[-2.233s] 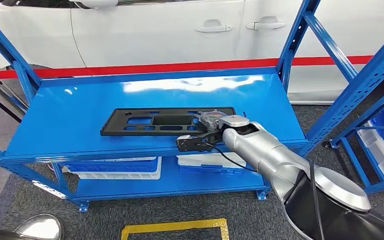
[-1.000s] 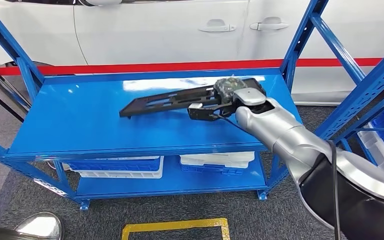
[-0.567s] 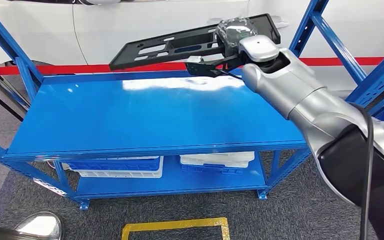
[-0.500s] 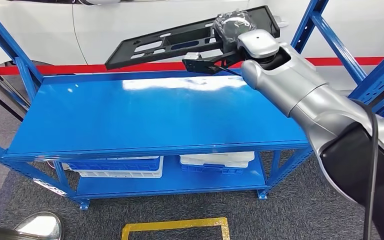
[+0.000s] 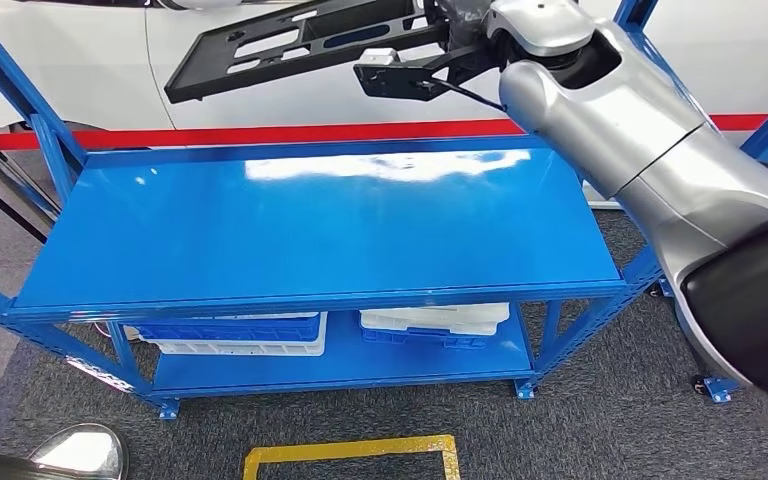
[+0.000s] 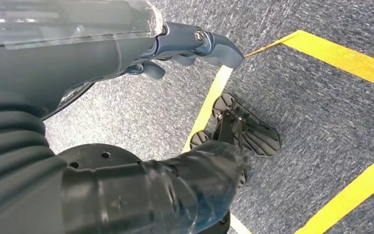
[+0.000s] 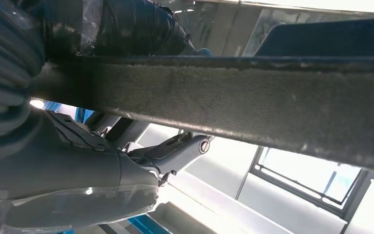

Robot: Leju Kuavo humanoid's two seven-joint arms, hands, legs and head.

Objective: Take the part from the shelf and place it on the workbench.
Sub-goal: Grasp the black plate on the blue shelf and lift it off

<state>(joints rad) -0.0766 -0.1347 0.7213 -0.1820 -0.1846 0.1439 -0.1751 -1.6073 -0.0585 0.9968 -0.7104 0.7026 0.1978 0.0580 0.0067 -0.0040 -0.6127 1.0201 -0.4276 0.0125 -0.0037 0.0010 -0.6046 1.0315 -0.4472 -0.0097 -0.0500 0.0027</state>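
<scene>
part (image 5: 295, 40) now way up off the shelf (image 5: 320, 225), was lying flat on it a couple secs ago | right hand (image 5: 460, 30) clamps its near end, rest sticks out past the fingers | left hand (image 6: 185, 46) hangs loose, holding nothing | pickup looks done, workbench next

Your head view looks forward and down from high on the body, over the blue shelf (image 5: 310, 230). Your left wrist view faces the carpeted floor (image 6: 321, 58), close behind the left hand (image 6: 185, 44). Your right wrist view, seemingly angled upward, shares the part (image 7: 253, 105) with the head view.
</scene>
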